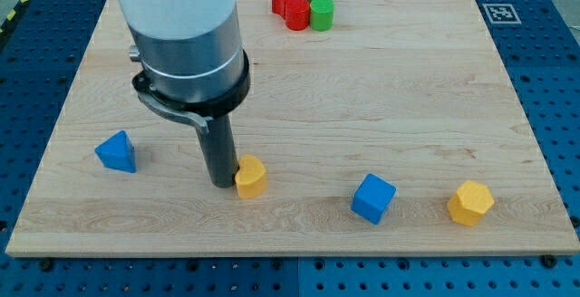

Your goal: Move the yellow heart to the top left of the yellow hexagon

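Note:
The yellow heart point(251, 176) lies near the view's bottom, left of the middle. My tip point(221, 184) stands right against the heart's left side, touching it or nearly so. The yellow hexagon point(470, 203) lies at the view's bottom right, far to the right of the heart and slightly lower. The arm's big grey body covers the board's top left.
A blue cube point(373, 197) lies between the heart and the hexagon. A blue triangular block point(117, 151) lies at the left. Two red blocks point(292, 7) and two green blocks point(320, 5) cluster at the top middle. The wooden board point(408, 98) ends at blue pegboard.

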Tool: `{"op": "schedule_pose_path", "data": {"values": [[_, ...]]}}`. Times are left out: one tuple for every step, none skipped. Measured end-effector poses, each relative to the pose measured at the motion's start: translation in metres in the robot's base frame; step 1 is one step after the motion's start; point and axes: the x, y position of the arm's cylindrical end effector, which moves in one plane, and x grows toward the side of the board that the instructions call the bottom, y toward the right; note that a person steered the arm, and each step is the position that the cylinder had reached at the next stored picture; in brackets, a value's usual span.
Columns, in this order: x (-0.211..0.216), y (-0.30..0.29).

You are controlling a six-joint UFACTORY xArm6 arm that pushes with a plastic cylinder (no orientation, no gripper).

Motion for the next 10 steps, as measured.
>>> {"op": "schedule_pose_path", "data": {"values": [[0.009,0.011],[0.013,0.024],[0.013,0.042],[0.013,0.064],[0.013,0.094],[0.013,0.124],[0.013,0.148],[0.011,0.174],[0.005,0.201],[0.003,0.214]]}}
